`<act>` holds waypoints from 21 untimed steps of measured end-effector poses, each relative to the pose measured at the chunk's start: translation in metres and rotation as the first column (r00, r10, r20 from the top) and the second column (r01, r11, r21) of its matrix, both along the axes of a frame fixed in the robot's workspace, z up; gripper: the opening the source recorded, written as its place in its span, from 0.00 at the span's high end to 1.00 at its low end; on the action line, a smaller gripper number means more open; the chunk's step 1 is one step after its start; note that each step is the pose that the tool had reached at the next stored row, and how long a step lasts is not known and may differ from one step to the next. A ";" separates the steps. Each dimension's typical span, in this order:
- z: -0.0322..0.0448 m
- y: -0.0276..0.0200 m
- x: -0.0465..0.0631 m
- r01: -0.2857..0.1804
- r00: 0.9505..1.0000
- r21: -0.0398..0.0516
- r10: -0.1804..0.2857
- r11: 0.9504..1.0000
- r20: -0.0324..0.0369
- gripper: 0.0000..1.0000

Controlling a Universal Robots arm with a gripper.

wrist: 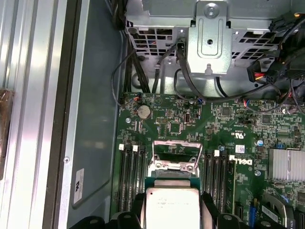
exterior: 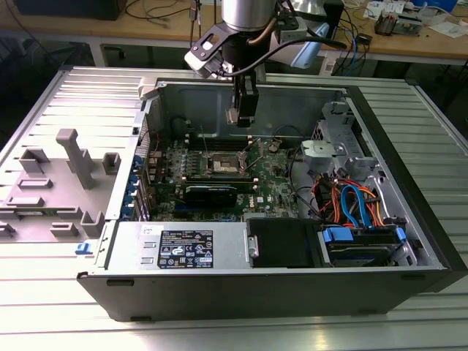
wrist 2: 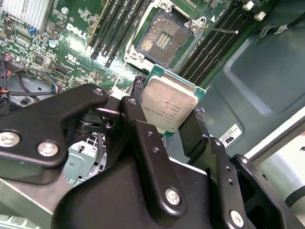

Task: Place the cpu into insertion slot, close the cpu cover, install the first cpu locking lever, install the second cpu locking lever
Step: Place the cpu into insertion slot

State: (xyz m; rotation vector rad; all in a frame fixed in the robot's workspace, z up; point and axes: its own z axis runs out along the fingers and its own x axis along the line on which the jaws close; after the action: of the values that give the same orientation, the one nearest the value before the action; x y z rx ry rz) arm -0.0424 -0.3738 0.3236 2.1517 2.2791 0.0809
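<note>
My gripper (exterior: 241, 113) hangs over the open computer case, shut on the cpu (wrist 2: 169, 102) by two opposite edges. The chip's silver-grey top faces the second wrist camera, and its green rim shows. In the first wrist view the cpu (wrist: 171, 207) sits between the black fingers (wrist: 208, 207). It is above the green motherboard (exterior: 270, 183) and apart from it. The insertion slot (wrist 2: 162, 40) lies uncovered, its dark contact field bare. The cpu cover (wrist: 174, 165) stands raised at the slot's edge. A thin locking lever (wrist 2: 219, 31) juts out beside the slot.
Black memory slots (wrist 2: 116, 28) flank the slot on both sides. A metal drive cage (wrist: 209, 38) and bundled cables (exterior: 351, 201) fill the case on the exterior view's right. The power supply (exterior: 183, 245) lies along the case's near wall. Grey fixtures (exterior: 69, 157) stand outside.
</note>
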 end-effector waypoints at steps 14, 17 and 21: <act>-0.0120 0.0001 -0.011 0.066 0.998 0.000 -0.066 0.998 0.000 0.46; -0.0143 0.0000 -0.011 0.066 0.998 0.000 -0.066 0.998 0.000 0.46; -0.0161 0.0000 -0.011 0.066 0.998 0.001 -0.066 0.998 0.000 0.46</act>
State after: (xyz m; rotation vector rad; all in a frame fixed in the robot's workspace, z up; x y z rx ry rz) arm -0.0537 -0.3738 0.3074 2.2247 2.2059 0.0812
